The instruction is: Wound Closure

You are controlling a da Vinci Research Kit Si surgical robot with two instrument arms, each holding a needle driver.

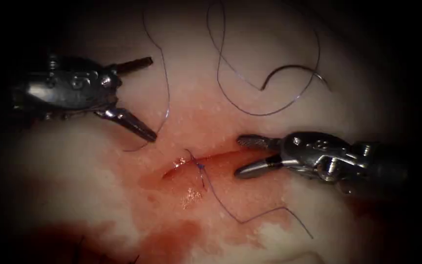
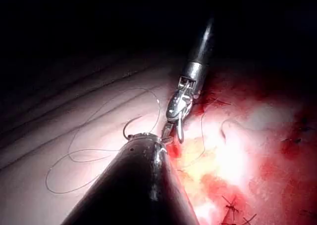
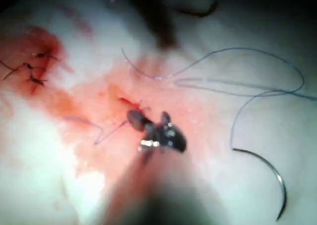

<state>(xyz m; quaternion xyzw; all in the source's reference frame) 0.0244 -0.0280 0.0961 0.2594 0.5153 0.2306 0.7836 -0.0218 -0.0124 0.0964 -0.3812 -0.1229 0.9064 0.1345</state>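
Observation:
The cut (image 1: 221, 159) runs across the tissue (image 1: 250, 44) with a knotted stitch (image 1: 200, 166) near its left end. The curved needle (image 1: 294, 70) lies loose on the tissue beyond the cut, at the upper right, held by no tool and not in the tissue. In the right wrist view the needle (image 3: 267, 168) also rests flat. Left of the cut, my left tool (image 1: 145, 100) has its jaws spread wide and empty; thread (image 1: 167, 98) runs down past their tips. My right tool (image 1: 240, 156) is open at the cut's right end, holding nothing.
Thread (image 1: 250, 110) loops widely over the far tissue to the needle, and a free tail (image 1: 269, 212) trails from the knot toward the lower right. Red fluid (image 1: 172, 239) pools below the cut. Older stitches (image 3: 29, 71) sit off to one side.

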